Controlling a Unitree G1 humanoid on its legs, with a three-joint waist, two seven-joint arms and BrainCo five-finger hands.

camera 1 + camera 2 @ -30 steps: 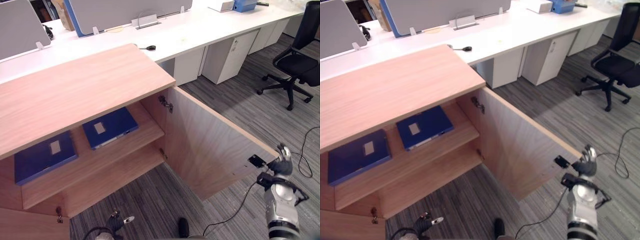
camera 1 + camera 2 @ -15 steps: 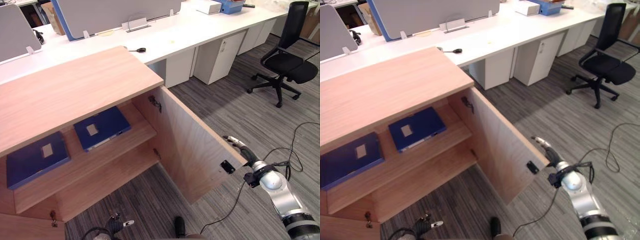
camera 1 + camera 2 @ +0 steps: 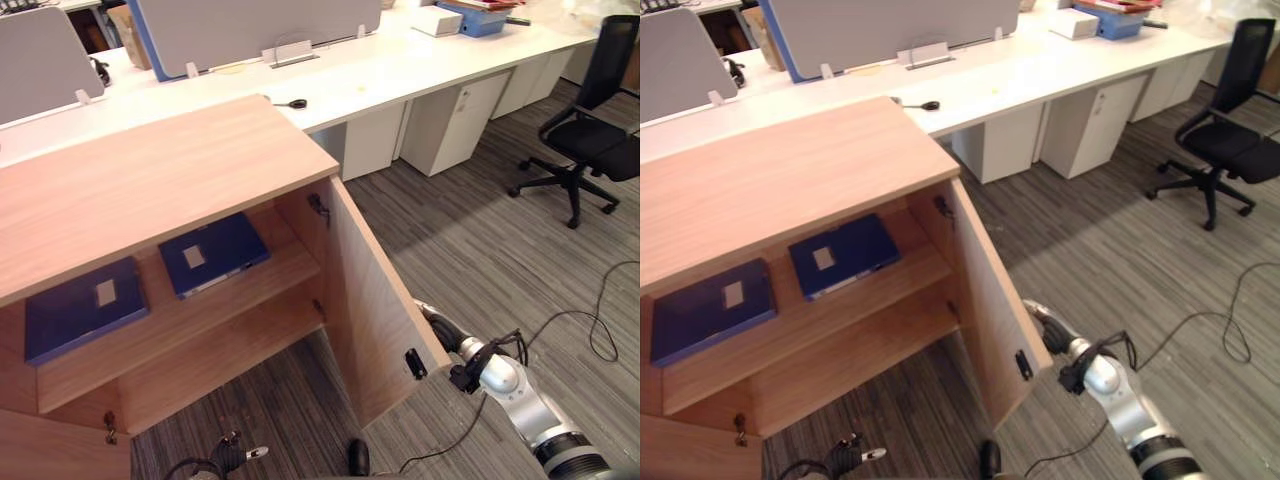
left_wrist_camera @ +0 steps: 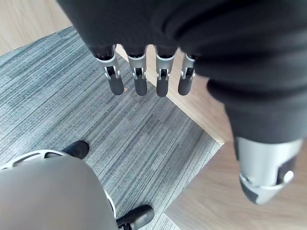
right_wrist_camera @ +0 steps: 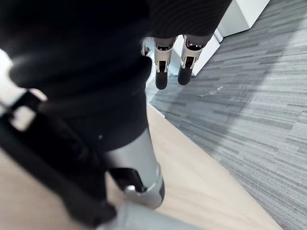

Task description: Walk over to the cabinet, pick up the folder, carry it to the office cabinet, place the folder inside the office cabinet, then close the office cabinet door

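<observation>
Right hand at the part-open cabinet door, two folders on the shelf inside.
Nearest you, your left hand [image 4: 140, 79] hangs over the grey carpet [image 4: 57, 96], fingers straight, holding nothing. At lower right of the head view, your right hand [image 3: 443, 331] lies along the outer face of the cabinet door [image 3: 375, 300], fingers straight, gripping nothing. Past the door, at centre left, a blue folder [image 3: 213, 252] lies flat on the upper shelf [image 3: 290, 265], a second blue folder [image 3: 85, 308] apart to its left. A white desk [image 3: 400, 60] runs across the top, with a black chair [image 3: 585, 130] at upper right.
</observation>
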